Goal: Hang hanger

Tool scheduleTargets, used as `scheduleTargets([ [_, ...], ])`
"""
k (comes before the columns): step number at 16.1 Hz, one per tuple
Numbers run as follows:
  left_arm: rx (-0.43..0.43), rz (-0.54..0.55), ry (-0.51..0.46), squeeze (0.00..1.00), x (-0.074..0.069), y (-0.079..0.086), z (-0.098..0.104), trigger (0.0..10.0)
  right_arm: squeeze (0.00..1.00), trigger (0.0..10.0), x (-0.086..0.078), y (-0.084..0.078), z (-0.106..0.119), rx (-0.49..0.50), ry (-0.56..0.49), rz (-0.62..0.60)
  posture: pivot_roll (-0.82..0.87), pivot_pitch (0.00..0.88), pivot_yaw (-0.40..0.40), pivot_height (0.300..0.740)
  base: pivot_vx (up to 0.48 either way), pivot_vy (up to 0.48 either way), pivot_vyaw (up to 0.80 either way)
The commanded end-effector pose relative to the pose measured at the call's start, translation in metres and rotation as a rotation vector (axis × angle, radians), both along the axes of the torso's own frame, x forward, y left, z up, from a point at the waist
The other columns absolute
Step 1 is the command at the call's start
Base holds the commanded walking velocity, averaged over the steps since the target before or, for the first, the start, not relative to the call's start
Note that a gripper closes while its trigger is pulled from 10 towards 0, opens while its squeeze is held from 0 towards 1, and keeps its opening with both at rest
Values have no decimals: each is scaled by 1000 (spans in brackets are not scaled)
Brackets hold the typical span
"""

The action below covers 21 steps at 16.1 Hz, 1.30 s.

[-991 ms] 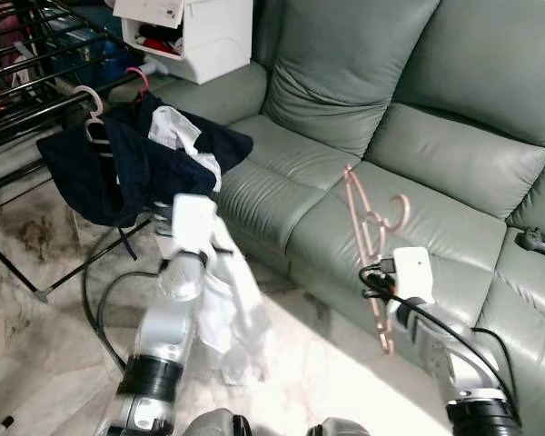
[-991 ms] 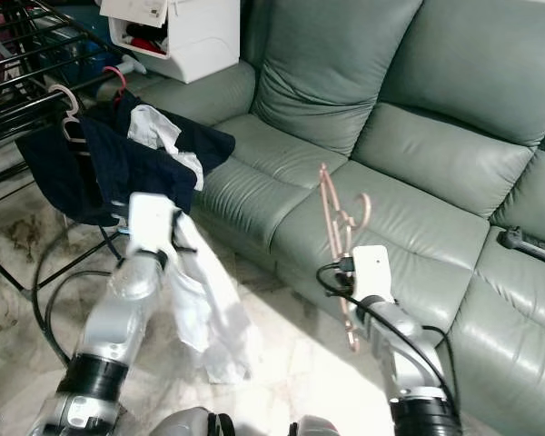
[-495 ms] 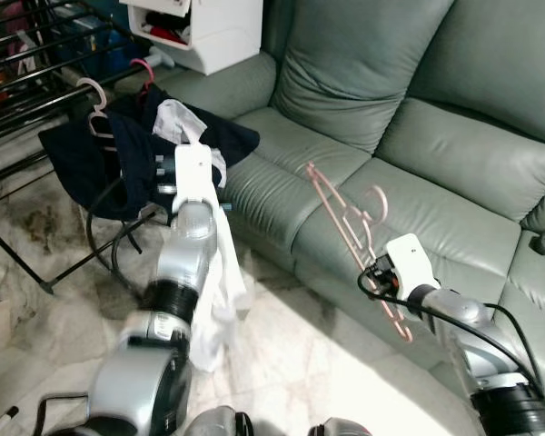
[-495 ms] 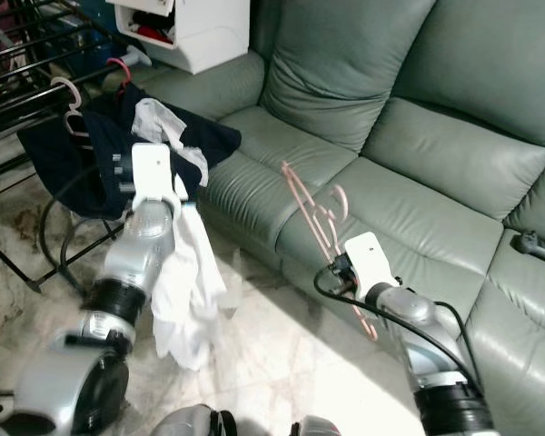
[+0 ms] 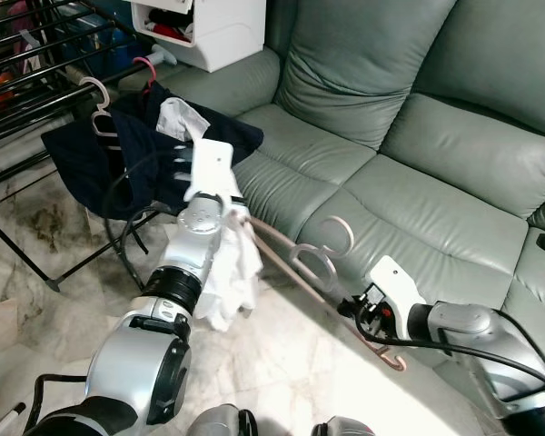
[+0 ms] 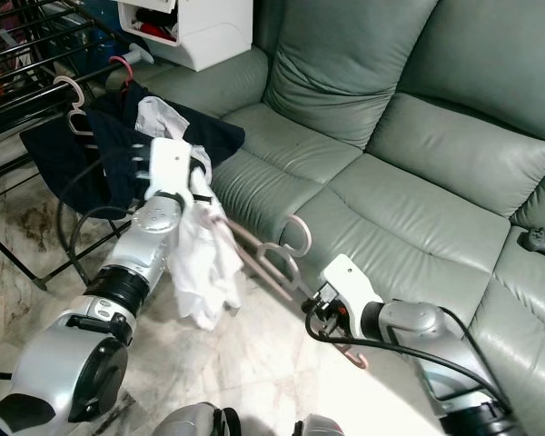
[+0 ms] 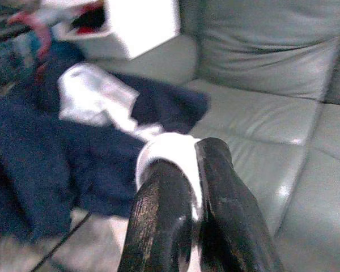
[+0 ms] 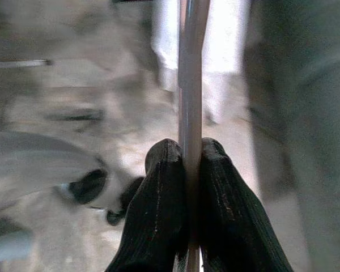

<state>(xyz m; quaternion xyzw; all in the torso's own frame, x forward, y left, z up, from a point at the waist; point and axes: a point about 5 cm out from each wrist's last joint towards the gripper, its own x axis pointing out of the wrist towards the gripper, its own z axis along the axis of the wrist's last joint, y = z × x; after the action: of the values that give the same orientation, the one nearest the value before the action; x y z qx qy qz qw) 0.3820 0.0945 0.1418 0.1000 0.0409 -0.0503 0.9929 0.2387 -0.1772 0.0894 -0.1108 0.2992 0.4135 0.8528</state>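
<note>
Your right end effector [image 8: 187,170] is clamped on one end of the pink hanger [image 5: 300,263], fingers pressed together on its bar. From there the hanger's long axis runs across your front toward your left arm, nearly level and rising a little, with the hook [image 5: 338,232] curling upward at mid-length. Its far tip reaches the white garment [image 5: 229,272] that your left end effector [image 7: 194,170] has pinched tight between its fingers; from the head views the tip looks touching or just beside the cloth, and you cannot tell whether it has entered an opening.

Everything turns on that line: the garment hangs straight from your left end effector's grip, in front of the grey sofa [image 5: 418,118]. The left arm is the nearer one to the drying rack [image 5: 36,82], which stands off to your left with a dark garment [image 5: 109,163] draped over it and a white hanger [image 5: 93,98] and a red hanger [image 5: 143,69] already hooked on.

A white storage box [image 5: 213,27] sits beyond the sofa arm, with something red and dark visible in its opening; you cannot make out more.
</note>
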Motion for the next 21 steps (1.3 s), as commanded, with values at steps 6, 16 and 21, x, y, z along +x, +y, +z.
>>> scheduleTargets([
  [6,-80,-221,-131,0,-1,-22,32,10000,0,10000,20,-8,7,-34,-68,-73,-77,50,42,740,0,0,0],
  [16,-367,376,22,0,16,27,26,10000,0,10000,2,36,17,204,-53,35,-82,37,45,740,0,0,0],
  [21,-371,398,56,0,21,29,26,10000,0,10000,-9,45,98,703,-135,194,-103,27,60,740,0,0,0],
])
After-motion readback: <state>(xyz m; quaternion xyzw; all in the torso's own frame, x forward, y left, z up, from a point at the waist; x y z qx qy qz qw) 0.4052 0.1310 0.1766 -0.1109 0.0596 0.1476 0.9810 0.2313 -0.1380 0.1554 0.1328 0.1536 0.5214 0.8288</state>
